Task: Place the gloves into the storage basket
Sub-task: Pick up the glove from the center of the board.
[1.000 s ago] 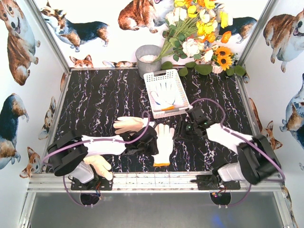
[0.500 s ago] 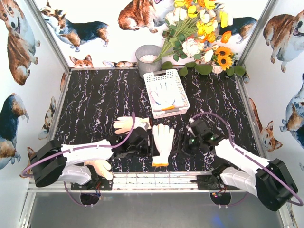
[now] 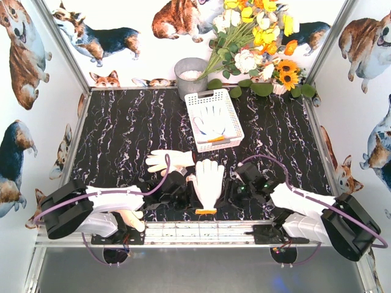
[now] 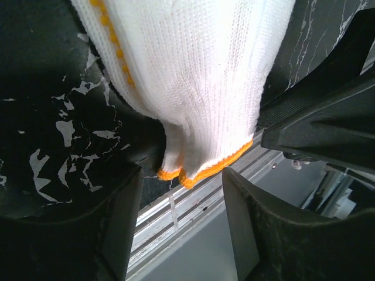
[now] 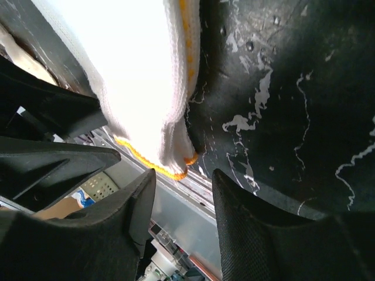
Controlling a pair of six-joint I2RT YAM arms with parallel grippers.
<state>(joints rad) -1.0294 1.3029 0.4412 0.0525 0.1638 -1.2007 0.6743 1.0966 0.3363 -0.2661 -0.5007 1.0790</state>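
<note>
Glove (image 3: 208,180) with orange cuff lies between both released, empty tools, cuff reaching between the jaws of each: left edge at left tool (image 4: 180,199), right edge at right tool (image 5: 183,187).

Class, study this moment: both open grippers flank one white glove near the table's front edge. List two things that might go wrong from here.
1. The white glove has its orange cuff right at the table edge; a nudge from either side might push it off.
2. The left gripper and right gripper sit open on opposite sides of that one glove; closing together, they might collide or tug against each other.
</note>
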